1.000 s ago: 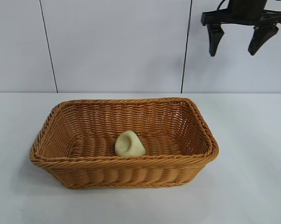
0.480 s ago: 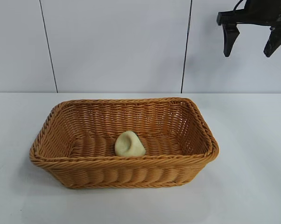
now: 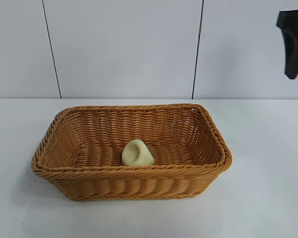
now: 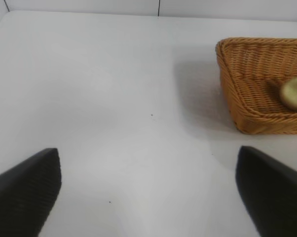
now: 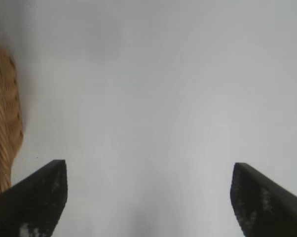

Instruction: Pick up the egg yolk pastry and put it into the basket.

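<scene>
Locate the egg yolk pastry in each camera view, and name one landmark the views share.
Exterior view: the egg yolk pastry lies inside the basket, by its near wall.
Left wrist view: pastry at the picture's right edge, inside the basket.
Right wrist view: not in it.
Shared landmark: the basket; the right wrist view shows only its edge.

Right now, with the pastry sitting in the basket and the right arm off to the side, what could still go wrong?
Little looks risky. The egg yolk pastry lies inside the basket, close to its near wall, so a knock to the basket might roll it about, though the walls look high enough to keep it in. The open right gripper hangs above the table just beside the basket rim; a careless swing could clip that rim.
</scene>
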Available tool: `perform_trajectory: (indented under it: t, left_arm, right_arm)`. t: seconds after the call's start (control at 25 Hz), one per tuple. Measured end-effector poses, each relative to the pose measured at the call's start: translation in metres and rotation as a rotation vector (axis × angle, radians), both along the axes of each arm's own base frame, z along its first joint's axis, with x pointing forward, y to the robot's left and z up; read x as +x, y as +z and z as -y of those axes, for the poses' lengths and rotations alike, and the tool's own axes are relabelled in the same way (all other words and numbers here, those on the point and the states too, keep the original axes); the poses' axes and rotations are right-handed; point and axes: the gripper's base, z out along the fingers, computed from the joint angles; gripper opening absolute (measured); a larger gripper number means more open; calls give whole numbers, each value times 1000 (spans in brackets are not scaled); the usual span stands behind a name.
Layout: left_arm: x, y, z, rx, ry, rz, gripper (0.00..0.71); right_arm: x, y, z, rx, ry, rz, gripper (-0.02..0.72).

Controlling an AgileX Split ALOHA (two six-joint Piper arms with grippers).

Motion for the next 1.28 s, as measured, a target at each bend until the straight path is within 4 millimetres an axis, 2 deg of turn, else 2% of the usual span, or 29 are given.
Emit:
perform_trajectory:
  t: [0.12, 0.32, 0.6, 0.68, 0.76, 0.96, 1.28]
  left_arm:
    - [0, 0, 0, 0, 0, 0, 692]
    - [0, 0, 0, 0, 0, 0, 692]
    - [0, 0, 0, 0, 0, 0, 692]
    - [0, 0, 0, 0, 0, 0, 692]
    - [0, 0, 0, 0, 0, 0, 692]
    - [0, 0, 0, 0, 0, 1, 692]
    - [0, 0, 0, 0, 0, 2, 692]
  right_arm:
    - [-48, -5, 3, 1, 1, -6, 644]
    - [-115, -13, 8, 7, 9, 93, 644]
    - [-192, -32, 13, 22, 36, 323, 644]
    - [-208, -33, 13, 35, 48, 404, 644]
    - [-222, -26, 14, 48, 54, 524, 644]
    - [-246, -19, 14, 68, 59, 689, 644]
    - [-253, -17, 15, 69, 61, 734, 644]
